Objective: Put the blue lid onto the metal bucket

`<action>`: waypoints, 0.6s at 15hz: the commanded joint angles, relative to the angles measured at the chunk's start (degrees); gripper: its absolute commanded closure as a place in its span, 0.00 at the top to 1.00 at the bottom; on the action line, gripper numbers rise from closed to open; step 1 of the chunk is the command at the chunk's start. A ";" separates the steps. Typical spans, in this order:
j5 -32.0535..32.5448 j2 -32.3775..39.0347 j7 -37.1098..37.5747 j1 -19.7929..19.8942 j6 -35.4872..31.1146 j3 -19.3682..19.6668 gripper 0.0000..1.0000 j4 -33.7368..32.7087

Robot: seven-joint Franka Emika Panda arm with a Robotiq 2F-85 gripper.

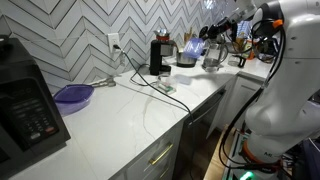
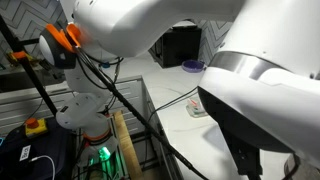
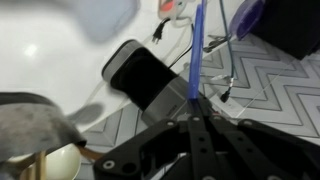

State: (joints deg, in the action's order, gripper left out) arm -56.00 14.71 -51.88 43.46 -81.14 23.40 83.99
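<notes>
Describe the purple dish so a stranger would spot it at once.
In an exterior view, find the white counter under the chevron-tiled wall. Between the black appliance with a keypad and the black coffee maker lies the purple dish: shallow, and the only purple thing there.

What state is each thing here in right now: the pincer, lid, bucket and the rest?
pincer: shut on the blue lid.
blue lid: held edge-on in the air, not on the bucket.
metal bucket: standing on the counter, no lid on it.
purple dish: lying on the counter.
black coffee maker: standing upright.
</notes>
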 commanded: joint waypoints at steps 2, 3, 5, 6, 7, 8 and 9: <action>0.95 1.90 0.34 1.78 -11.92 0.37 0.00 -5.69; 1.05 1.93 0.44 1.83 -15.64 0.18 0.00 -6.16; 0.79 2.38 0.65 1.54 -23.95 -0.39 0.00 -6.96; 0.70 2.52 0.72 1.18 -28.46 -0.81 0.00 -7.15; 1.12 2.75 0.92 0.77 -32.90 -1.16 0.00 -7.38; 1.36 3.12 0.98 0.18 -37.73 -1.75 0.00 -7.49; 1.28 3.31 0.71 -1.60 -42.58 -0.84 0.00 -7.05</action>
State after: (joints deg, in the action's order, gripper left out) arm -55.64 16.44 -51.85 44.06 -113.68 22.34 77.94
